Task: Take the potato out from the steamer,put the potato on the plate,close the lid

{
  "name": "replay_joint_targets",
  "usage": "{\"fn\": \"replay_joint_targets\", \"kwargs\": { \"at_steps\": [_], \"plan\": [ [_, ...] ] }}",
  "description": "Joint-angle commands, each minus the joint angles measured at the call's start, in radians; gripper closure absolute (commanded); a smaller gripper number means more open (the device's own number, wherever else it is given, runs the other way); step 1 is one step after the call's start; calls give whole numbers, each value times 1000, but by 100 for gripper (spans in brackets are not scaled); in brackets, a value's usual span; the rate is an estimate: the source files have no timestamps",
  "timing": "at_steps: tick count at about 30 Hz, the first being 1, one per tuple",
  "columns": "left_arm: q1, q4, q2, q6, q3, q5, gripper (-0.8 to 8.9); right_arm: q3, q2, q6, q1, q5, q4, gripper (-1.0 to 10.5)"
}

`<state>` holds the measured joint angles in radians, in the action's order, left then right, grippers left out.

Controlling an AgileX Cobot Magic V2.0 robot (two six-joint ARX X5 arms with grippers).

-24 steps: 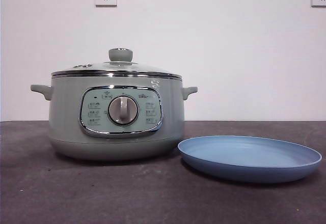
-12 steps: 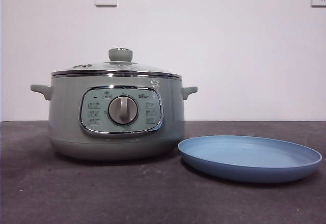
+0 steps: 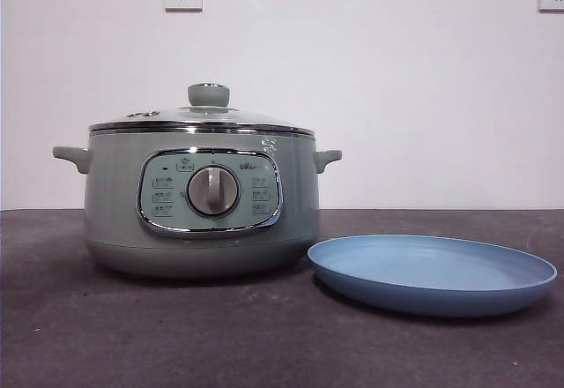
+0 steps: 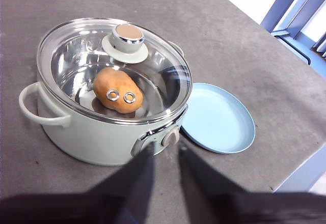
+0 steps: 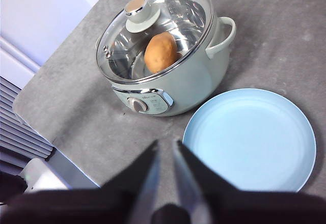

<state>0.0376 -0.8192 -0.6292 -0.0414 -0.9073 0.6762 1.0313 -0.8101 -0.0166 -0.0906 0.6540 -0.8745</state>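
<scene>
So the lid (image 4: 115, 66) is on the pot (image 3: 201, 201), the potato (image 4: 117, 89) under it, the plate (image 3: 432, 273) touching alongside, mid-bench. Both grippers, left (image 4: 164, 155) and right (image 5: 167, 150), hang high with jaws slightly apart, empty. The smooth knob (image 3: 209, 95) could slip from a shallow pinch, dropping glass onto the plate.

no visible change, scene unmoved

**Two pairs of black fingers, seen only from the wrists**

The left gripper (image 4: 164, 155) shows as two matte black fingers (image 4: 138, 175), flat-sided and narrowing to blunt tips from a broad dark base. The right gripper (image 5: 165, 150) has the same two black tapered fingers (image 5: 145, 170), their inner faces catching a paler grey sheen. No cables, screws or markings are visible.
</scene>
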Motion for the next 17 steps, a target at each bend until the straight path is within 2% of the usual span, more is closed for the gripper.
{"fn": "replay_joint_targets", "kwargs": {
  "at_steps": [1,3,4,17],
  "plan": [
    [2,2,1,-11,2,5,234,3,0,-8,-2,0,3,565],
    [2,3,1,-11,2,5,237,3,0,1,-2,-1,6,408],
    [2,4,1,-11,2,5,236,3,0,1,-2,-1,6,373],
    [-5,71,-27,-4,-1,4,238,3,-2,1,-2,-1,6,371]
  ]
}}
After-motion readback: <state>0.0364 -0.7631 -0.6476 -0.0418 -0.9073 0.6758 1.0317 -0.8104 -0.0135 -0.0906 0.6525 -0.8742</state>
